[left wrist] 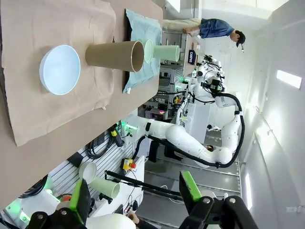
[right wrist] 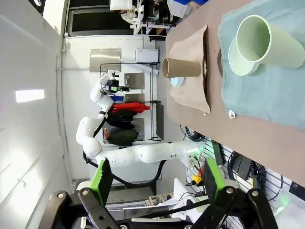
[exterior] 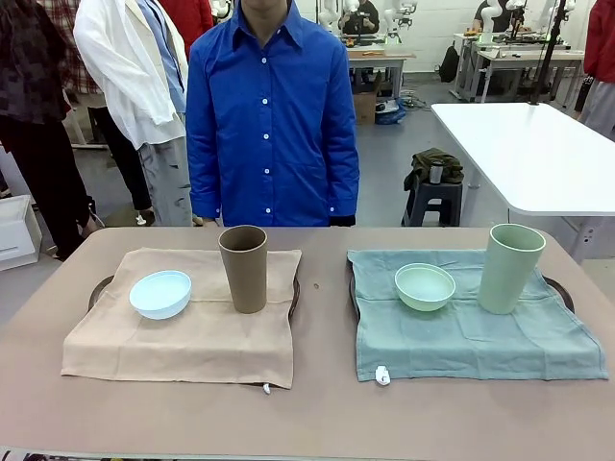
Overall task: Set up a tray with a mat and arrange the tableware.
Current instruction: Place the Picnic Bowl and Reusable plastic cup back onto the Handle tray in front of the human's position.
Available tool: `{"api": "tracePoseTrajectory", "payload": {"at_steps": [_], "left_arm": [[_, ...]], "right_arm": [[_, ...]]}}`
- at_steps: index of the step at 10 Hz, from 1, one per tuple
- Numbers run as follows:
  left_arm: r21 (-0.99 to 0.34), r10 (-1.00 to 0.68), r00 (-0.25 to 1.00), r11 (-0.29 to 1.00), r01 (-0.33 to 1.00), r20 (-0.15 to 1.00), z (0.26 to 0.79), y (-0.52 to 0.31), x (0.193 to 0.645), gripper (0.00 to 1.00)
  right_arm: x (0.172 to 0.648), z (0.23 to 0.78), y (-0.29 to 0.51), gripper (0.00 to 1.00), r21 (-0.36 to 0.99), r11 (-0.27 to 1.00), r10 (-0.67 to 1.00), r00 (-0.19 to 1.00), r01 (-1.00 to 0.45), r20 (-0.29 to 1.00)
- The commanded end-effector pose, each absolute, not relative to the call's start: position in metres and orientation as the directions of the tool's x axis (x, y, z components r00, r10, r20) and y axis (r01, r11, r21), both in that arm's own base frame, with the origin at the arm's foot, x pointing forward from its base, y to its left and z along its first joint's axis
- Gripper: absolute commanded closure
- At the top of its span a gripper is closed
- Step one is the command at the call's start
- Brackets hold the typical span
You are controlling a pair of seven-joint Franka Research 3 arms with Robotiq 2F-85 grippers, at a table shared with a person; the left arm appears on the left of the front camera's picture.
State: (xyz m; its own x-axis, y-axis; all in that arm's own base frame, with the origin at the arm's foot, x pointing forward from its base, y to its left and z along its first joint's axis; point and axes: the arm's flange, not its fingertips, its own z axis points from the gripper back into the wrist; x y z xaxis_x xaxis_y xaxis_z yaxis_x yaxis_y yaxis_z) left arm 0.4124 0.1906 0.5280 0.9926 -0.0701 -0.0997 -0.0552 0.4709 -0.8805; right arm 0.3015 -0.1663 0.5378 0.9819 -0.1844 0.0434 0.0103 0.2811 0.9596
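Observation:
Two trays lie on the table, each under a cloth mat. On the tan mat (exterior: 183, 336) at the left stand a light blue bowl (exterior: 160, 293) and a tan-brown tumbler (exterior: 244, 268); the dark tray rim (exterior: 100, 288) peeks out beside them. The teal mat (exterior: 480, 336) at the right carries a pale green bowl (exterior: 425, 286) and a pale green tumbler (exterior: 511, 268). My left gripper (left wrist: 136, 194) is open and held off the table, with the blue bowl (left wrist: 59, 69) and tan tumbler (left wrist: 114, 55) far ahead. My right gripper (right wrist: 157, 183) is open too, away from the green tumbler (right wrist: 262, 39).
A person in a blue shirt (exterior: 272, 115) stands at the far side of the table, hands down. Other people stand at the back left. A white table (exterior: 538, 154) stands at the back right. Bare tabletop (exterior: 307, 423) runs along the near edge.

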Motion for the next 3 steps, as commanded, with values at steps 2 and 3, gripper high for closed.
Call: {"api": "tracePoseTrajectory", "payload": {"at_steps": [2, 3], "left_arm": [[-0.888, -0.057, 0.993, 0.456, -0.067, -0.105, 0.5302, 0.1899, 0.4132, 0.00], [-0.888, -0.057, 0.993, 0.456, -0.067, -0.105, 0.5302, 0.1899, 0.4132, 0.00]], "right_arm": [[0.3009, 0.5405, -0.1664, 0.00, 0.963, 0.270, -0.187, 0.981, -0.002, 0.054], [0.3009, 0.5405, -0.1664, 0.00, 0.963, 0.270, -0.187, 0.981, -0.002, 0.054]]}}
